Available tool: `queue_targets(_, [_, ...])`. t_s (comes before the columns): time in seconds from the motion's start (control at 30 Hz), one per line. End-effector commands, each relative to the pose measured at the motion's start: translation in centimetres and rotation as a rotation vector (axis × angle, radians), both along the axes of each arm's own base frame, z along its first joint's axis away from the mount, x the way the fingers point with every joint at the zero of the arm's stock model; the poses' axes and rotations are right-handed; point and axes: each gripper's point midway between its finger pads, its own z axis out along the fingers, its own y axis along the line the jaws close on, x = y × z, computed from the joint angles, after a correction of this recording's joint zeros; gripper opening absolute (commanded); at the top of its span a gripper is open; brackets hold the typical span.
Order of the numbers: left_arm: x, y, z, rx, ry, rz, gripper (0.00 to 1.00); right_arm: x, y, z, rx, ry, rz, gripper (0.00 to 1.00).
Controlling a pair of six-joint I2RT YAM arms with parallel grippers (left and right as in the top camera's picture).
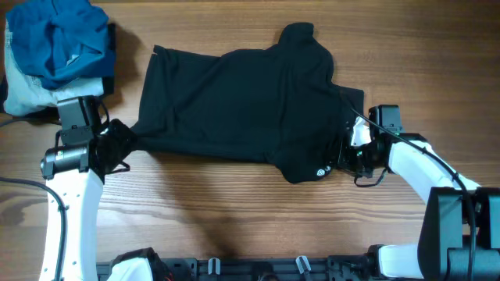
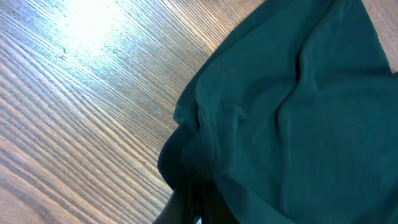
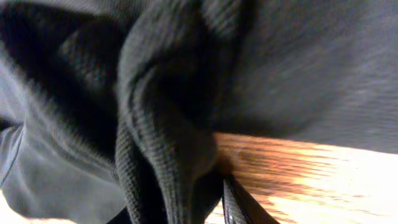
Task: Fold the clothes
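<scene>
Jaws, left gripper [image 1: 116, 147]: closed tight on a bunched corner of the black shirt [image 1: 234, 101]. The left wrist view shows the cloth gathered into a knot right at the fingertips, with bare wood beside it.

Jaws, right gripper [image 1: 355, 153]: buried in a thick fold at the shirt's opposite end. The right wrist view shows one dark finger [image 3: 239, 200] under the hanging fold. I cannot tell whether the fold is pinched or only draped over the jaws.

Shirt position: spread across the middle of the wooden table [image 1: 234, 226], its long axis running between the two grippers. It lies mostly flat with soft wrinkles, and one lobe sticks out at the far edge. A small white logo [image 1: 321, 172] shows at the near right corner, just beside the right gripper.

Off task: bright blue garment [image 1: 62, 35] heaped on a pale garment [image 1: 17, 94] at the far left corner, apart from the shirt.

Progress, judged: early. The shirt is laid out and gripped at one end, possibly at both. No clean fold shows yet and the edges are uneven. Left to do: carry the ends over, stack the halves, flatten, release
</scene>
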Motion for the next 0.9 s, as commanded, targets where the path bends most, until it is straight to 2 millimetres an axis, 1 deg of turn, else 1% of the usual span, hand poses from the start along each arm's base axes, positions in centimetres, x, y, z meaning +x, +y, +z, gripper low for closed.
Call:
queue_targets(0.0, [0.4, 0.6, 0.5, 0.026, -0.014, 0.004, 0.04, -0.5, 1.1, 0.5, 0.067, -0.006, 0.023, 0.05])
queue_targets(0.07, [0.4, 0.6, 0.5, 0.026, -0.014, 0.004, 0.04, -0.4, 1.1, 0.9, 0.071, -0.005, -0.003, 0.04])
queue_targets(0.13, [0.4, 0.6, 0.6, 0.025, -0.014, 0.004, 0.04, 0.0, 1.0, 2.0, 0.072, -0.028, -0.017, 0.04])
queue_targets(0.17, [0.4, 0.6, 0.6, 0.025, -0.015, 0.004, 0.04, 0.3, 1.0, 3.3, 0.072, -0.054, -0.017, 0.05])
queue_targets(0.23, [0.4, 0.6, 1.0, 0.027, -0.031, 0.004, 0.04, 0.5, 0.6, 6.6, 0.044, -0.113, -0.021, 0.04])
queue_targets(0.33, [0.1, 0.1, 2.8, 0.022, -0.094, -0.006, 0.04, -0.2, -0.3, 11.1, -0.006, -0.155, -0.06, 0.04])
queue_targets(0.4, [-0.6, 0.0, 4.3, 0.034, -0.142, -0.006, 0.04, -0.9, -0.5, 12.8, -0.019, -0.162, -0.084, 0.04])
queue_targets(0.47, [-1.3, -0.1, 5.7, 0.048, -0.185, -0.004, 0.04, -1.9, -0.5, 13.9, -0.015, -0.162, -0.091, 0.04])
queue_targets(0.57, [-2.5, -0.1, 7.0, 0.071, -0.22, 0.006, 0.04, -3.3, -0.5, 14.7, -0.017, -0.149, -0.105, 0.04])
queue_targets(0.67, [-3.8, -0.3, 7.3, 0.073, -0.213, 0.009, 0.04, -4.9, -0.6, 15.2, -0.023, -0.135, -0.115, 0.04])
queue_targets(0.73, [-4.5, -0.4, 7.3, 0.071, -0.204, 0.009, 0.04, -6.0, -0.6, 15.9, -0.02, -0.135, -0.134, 0.04])
queue_targets(0.87, [-5.7, -0.7, 7.5, 0.059, -0.201, 0.025, 0.04, -7.6, -0.6, 17.0, -0.011, -0.144, -0.17, 0.04])
